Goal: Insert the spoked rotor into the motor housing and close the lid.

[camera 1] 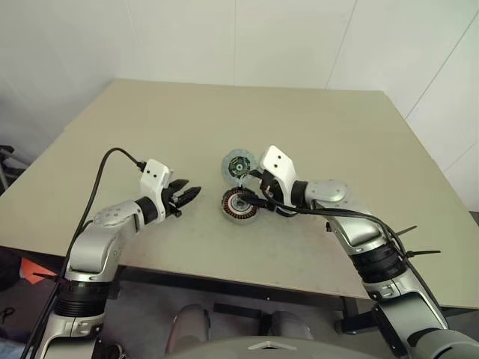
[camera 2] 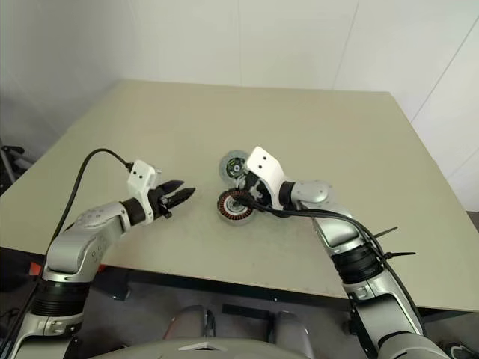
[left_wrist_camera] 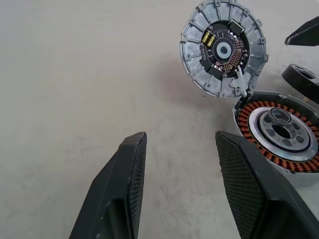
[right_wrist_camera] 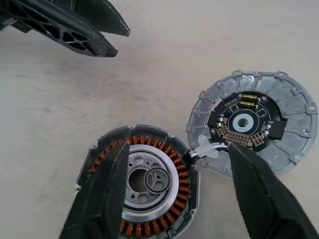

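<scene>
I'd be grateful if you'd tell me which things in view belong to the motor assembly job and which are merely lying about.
Belong to the job:
- motor housing, copper windings showing
- lid, swung open, lying flat beside the housing
- right gripper, jaws apart over the housing
- left gripper, jaws apart, holding nothing

Merely there:
- table
- white wall

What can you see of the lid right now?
The lid is a round grey metal-looking disc with a ribbed, segmented rim. It lies swung open flat on the table, inner face up: a dark round circuit board with small yellow parts, pale contacts and a silvery centre hole. A small white connector with short wires links it to the motor housing beside it. Nothing grips it; the right gripper hangs over the connector area with its jaws apart.
</scene>
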